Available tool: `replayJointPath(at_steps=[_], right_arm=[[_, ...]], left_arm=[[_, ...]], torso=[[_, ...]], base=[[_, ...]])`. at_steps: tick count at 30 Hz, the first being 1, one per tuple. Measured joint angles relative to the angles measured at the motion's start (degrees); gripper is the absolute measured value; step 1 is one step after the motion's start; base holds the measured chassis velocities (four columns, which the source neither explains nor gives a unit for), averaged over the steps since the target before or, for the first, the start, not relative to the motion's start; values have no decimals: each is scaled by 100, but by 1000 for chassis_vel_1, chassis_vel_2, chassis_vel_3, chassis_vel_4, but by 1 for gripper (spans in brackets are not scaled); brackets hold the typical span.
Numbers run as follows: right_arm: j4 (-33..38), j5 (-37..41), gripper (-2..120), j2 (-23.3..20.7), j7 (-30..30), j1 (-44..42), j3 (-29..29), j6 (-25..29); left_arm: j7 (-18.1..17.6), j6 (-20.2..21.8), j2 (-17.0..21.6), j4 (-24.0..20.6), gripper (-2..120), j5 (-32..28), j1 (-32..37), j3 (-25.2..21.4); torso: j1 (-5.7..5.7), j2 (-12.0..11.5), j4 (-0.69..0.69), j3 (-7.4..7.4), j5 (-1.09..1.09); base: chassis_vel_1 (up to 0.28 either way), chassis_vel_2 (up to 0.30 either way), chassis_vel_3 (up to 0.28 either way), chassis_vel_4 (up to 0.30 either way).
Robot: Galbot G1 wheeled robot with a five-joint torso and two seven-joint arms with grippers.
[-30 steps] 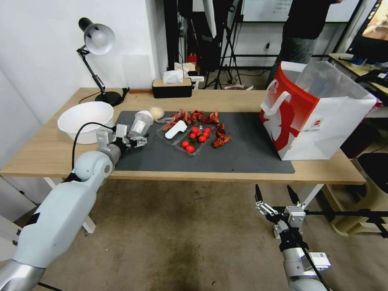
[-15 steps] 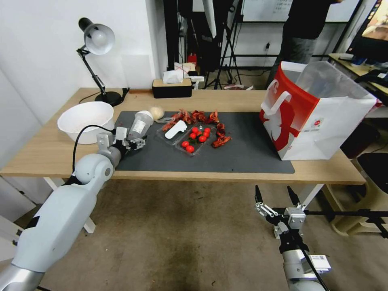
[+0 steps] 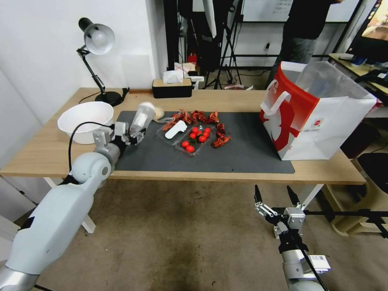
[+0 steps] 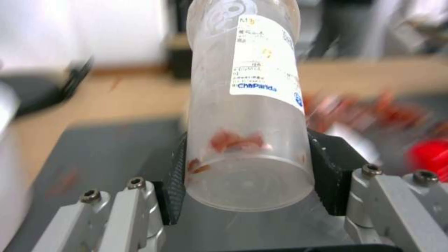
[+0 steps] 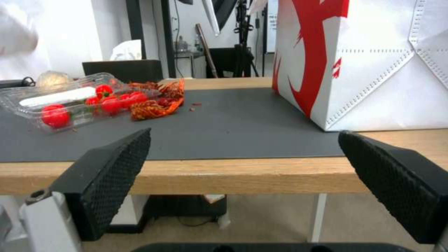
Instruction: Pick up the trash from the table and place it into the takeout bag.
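Gripping clear cup (image 3: 140, 118), left gripper (image 3: 130, 136) raised

Even, bright room light fell across the head view, with soft shadows under the surface (image 3: 242, 171) and no hard glare. Straight lines bowed toward that view's edges. In the left wrist view the clear plastic cup (image 4: 245, 105) was sharp enough to read its label, while everything behind it smeared into blur. The right wrist view was soft, and the takeout bag (image 5: 373, 66) looked brightly lit.
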Motion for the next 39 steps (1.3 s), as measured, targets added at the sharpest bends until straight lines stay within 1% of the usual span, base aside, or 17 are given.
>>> replayJointPath(at_steps=[1,3,4,7,8,10,11,14,16,20,25,28,29,31,33,35,39], right_arm=[[0,0,100,0,0,0,0,0],[0,-1,100,7,-2,10,-3,-12],[0,-1,100,7,-2,10,-3,-12],[0,-5,100,0,-5,15,-10,-33],[0,-5,100,0,-5,15,-10,-33],[-7,-14,100,21,-6,12,-11,-41],[-7,-14,100,21,-6,12,-11,-41],[16,-74,100,56,11,-14,-22,-97],[31,-84,100,55,16,-19,-29,-121],[76,-95,100,58,27,-24,-14,-160],[90,-95,100,72,32,-47,9,-161],[105,-95,100,105,34,-106,69,-136],[105,-95,100,105,34,-106,69,-136],[106,-95,100,137,35,-131,100,-110],[106,-95,100,144,36,-134,103,-105],[83,-95,100,176,36,-142,105,-88],[57,-95,100,186,36,-129,103,-86]], left_arm=[[0,0,0,0,54,0,0,0],[328,-339,29,-81,54,-127,-140,46],[328,-339,29,-81,54,-127,-140,46],[1606,-870,-1,-2,54,-307,-679,310],[1606,-870,-1,-2,54,-307,-679,310],[2160,-1154,-127,249,54,-523,-1354,719],[2160,-1154,-127,249,54,-523,-1354,719],[2547,-1190,-505,711,54,-542,-2417,1445],[2596,-1179,-616,841,54,-531,-2654,1607],[2718,-1160,-1172,1590,54,-410,-3728,2335],[2823,-1215,-1419,1958,54,-200,-4157,2627],[3026,-1711,-1984,2694,54,1113,-4879,3188],[3026,-1711,-1984,2694,54,1113,-4879,3188],[3044,-2066,-2291,3043,54,2148,-5139,3475],[3044,-2131,-2342,3093,54,2289,-5176,3528],[2987,-2374,-2582,3261,54,2898,-5314,3757],[2876,-2563,-2761,3296,54,3476,-5377,3828]], torso=[[0,0,0,0,0],[0,0,0,0,1],[0,0,0,0,1],[-1,0,0,0,1],[-1,0,0,0,1],[-1,0,0,0,2],[-1,0,0,0,2],[-1,0,-2,0,2],[0,0,-3,1,2],[0,0,-1,1,1],[0,-1,-2,1,4],[0,0,-1,0,3],[0,0,-1,0,3],[0,0,-2,1,3],[0,0,-2,1,3],[0,1,-1,0,1],[0,0,-1,0,1]], base=[[0,0,0,0],[0,0,0,0],[0,0,0,0],[0,0,0,0],[0,0,0,0],[0,0,0,0],[0,0,0,0],[0,0,0,0],[0,0,0,0],[0,0,0,0],[0,0,0,0],[0,0,0,0],[0,0,0,0],[0,0,0,0],[0,0,0,0],[0,0,0,0],[0,0,0,0]])
